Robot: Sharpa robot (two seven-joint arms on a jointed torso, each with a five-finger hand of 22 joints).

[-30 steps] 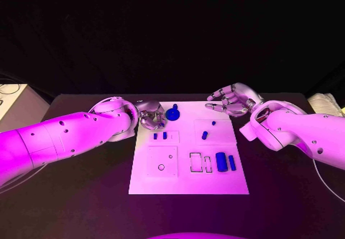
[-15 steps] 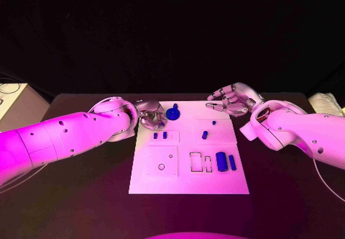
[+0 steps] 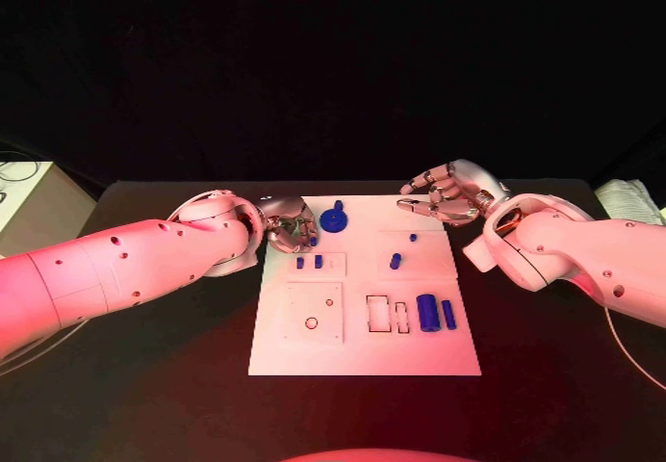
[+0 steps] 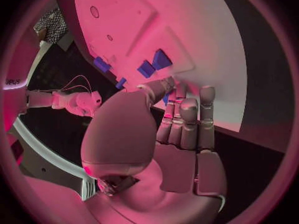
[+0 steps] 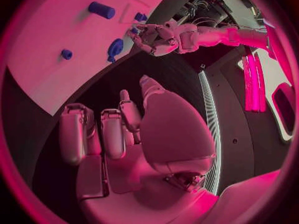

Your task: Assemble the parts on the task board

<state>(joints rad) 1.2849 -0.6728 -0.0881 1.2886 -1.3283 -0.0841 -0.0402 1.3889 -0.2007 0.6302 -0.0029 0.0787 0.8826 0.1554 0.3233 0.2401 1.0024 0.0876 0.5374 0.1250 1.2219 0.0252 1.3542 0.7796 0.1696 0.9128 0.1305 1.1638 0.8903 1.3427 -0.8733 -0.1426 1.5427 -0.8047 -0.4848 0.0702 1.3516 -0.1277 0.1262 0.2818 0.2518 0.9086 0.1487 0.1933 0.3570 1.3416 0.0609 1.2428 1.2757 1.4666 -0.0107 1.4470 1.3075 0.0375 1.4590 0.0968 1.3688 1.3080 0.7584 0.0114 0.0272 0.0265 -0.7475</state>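
At the task board's (image 3: 364,346) far-left corner, left hand (image 3: 291,225) curls beside the round blue part (image 3: 335,220), grip unclear; right hand (image 3: 445,193) hovers open, empty; misjudged pinch could knock it away.

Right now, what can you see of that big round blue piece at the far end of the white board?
The big round blue piece is the largest rounded part at the task board's far end. It looks like smooth blue plastic, a disc shape with a small stub poking up on top. It sits on the board just beside the left hand, whose fingers are curled close by; whether they touch it cannot be told. The right hand hovers apart from it.
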